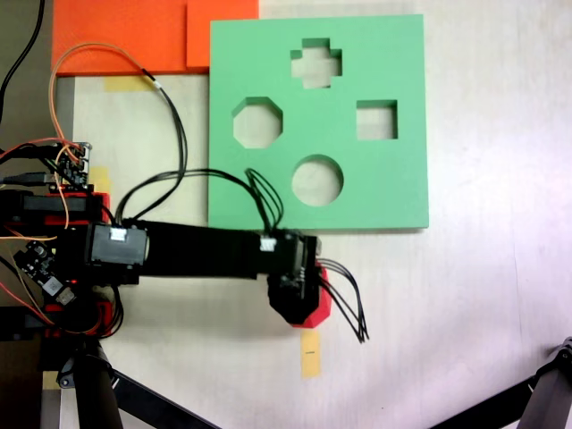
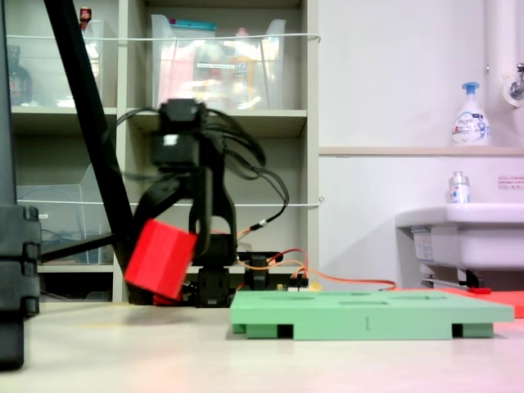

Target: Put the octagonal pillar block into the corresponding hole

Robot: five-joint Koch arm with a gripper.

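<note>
Fingers of the gripper (image 2: pixel 168 250) are clamped on the octagonal pillar block (image 2: pixel 161 259), a bright red foam prism held tilted and clear of the table (image 2: pixel 123 344) in the second exterior view. In the first exterior view the arm (image 1: pixel 197 250) hides most of the block; only a red edge shows beneath the gripper. Beyond the fingers, just past the block, lies the green foam board (image 1: pixel 393 179). Its eight-sided corresponding hole (image 1: pixel 258 122) sits at the board's left side in the first exterior view, near a round cutout (image 1: pixel 317 180), a square cutout (image 1: pixel 376 120) and a cross cutout (image 1: pixel 315 63). Doing this step well likely means levelling the block, turning its flat sides to match the hole, then lowering straight down.
</note>
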